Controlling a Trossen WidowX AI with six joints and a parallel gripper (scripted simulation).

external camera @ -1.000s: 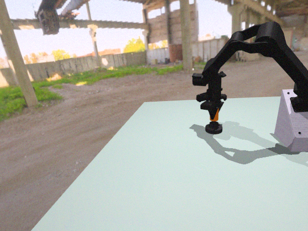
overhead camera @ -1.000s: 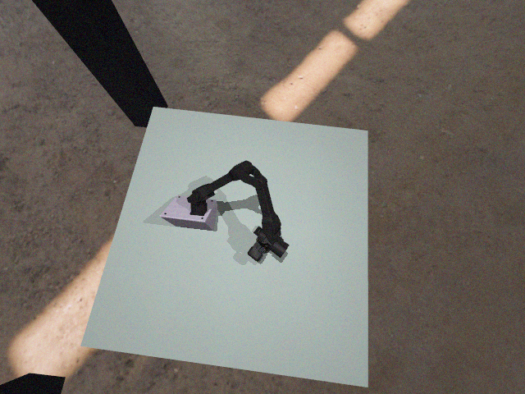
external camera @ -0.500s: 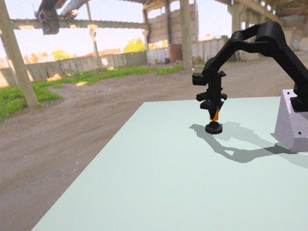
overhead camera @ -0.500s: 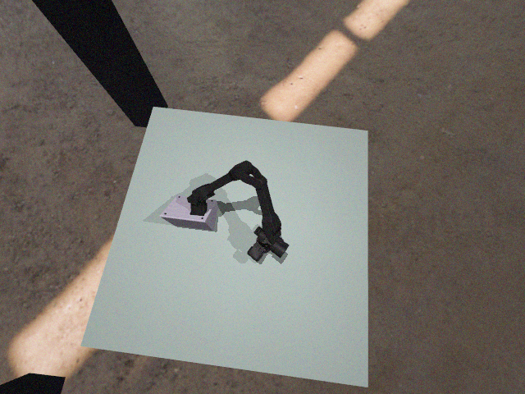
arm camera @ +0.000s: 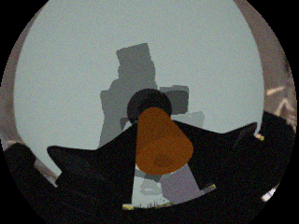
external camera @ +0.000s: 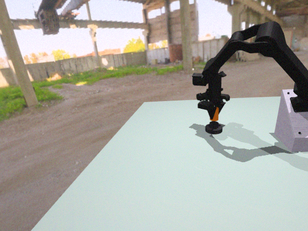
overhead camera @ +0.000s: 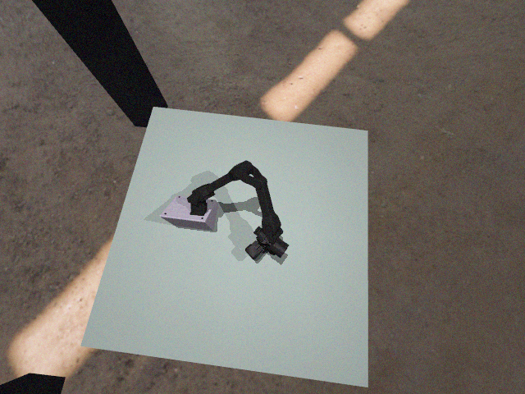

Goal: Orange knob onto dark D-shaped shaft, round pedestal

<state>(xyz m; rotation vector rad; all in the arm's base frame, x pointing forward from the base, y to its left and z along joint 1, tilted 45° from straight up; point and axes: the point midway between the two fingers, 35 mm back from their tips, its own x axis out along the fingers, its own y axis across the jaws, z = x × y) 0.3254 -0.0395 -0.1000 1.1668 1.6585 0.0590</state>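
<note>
The orange knob (external camera: 215, 114) (arm camera: 161, 140) is upright between my fingers. My gripper (external camera: 214, 115) (arm camera: 155, 125) points down and is shut on the knob. The dark round pedestal (external camera: 213, 129) (arm camera: 140, 102) stands on the table directly below the knob. The knob's lower end is at the top of the dark shaft, with dark shaft or pedestal top showing between it and the pedestal's wide base. Whether the knob touches the shaft I cannot tell. The shaft's flat side and the knob's hole are hidden. In the top view the arm hides the knob and pedestal.
The pale table (overhead camera: 229, 305) (external camera: 159, 179) carries the arm's light purple base block (overhead camera: 186, 212) (external camera: 286, 124), which stands to one side of the pedestal. The arm arches from this block to the pedestal. Its shadows fall on the table around the pedestal.
</note>
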